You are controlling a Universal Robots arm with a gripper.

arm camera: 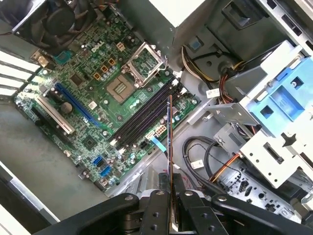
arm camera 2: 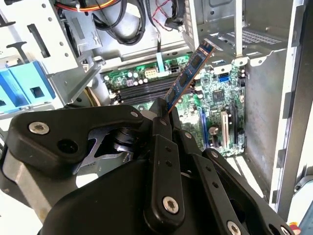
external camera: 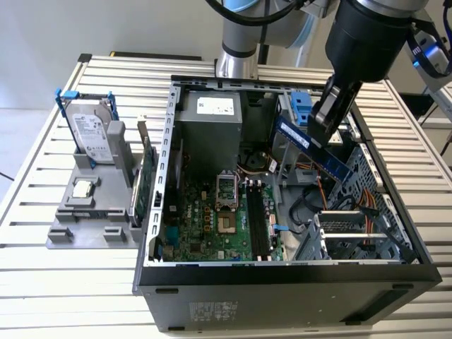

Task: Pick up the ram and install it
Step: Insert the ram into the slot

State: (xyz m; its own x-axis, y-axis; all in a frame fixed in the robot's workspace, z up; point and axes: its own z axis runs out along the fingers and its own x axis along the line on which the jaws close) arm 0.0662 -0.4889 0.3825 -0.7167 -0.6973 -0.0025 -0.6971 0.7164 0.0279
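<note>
Black linkage arms of the gripper [arm camera: 169, 196] sit closest to us in both wrist views. Its fingers are pressed narrow around the ram [arm camera: 169, 142], a thin, dark bluish stick that juts out past the fingertips. In the first wrist view we see the ram edge-on as a slim line, with the black memory slots [arm camera: 142, 120] on the motherboard [arm camera: 88, 98] beyond it. The ram is in the air, clear of the slots and not touching the board.

In the exterior view we see the arm reaching down into the open computer case [external camera: 282, 275]. The ram hangs tilted, with one end higher and the other sloping down toward the exterior view's right. It is above the cables and metal drive cage [external camera: 349, 226], to the exterior view's right of the slots. A blue plastic bracket [external camera: 300, 106] stands just behind the gripper. The square CPU socket [external camera: 226, 187] lies beside the slots.

Outside the case, on the slatted table [external camera: 42, 282], we see a grey holder [external camera: 78, 226]. On it stand an upright hard drive [external camera: 92, 131], a small square silver chip [external camera: 83, 188] and a green expansion card [external camera: 145, 183] on edge.
</note>
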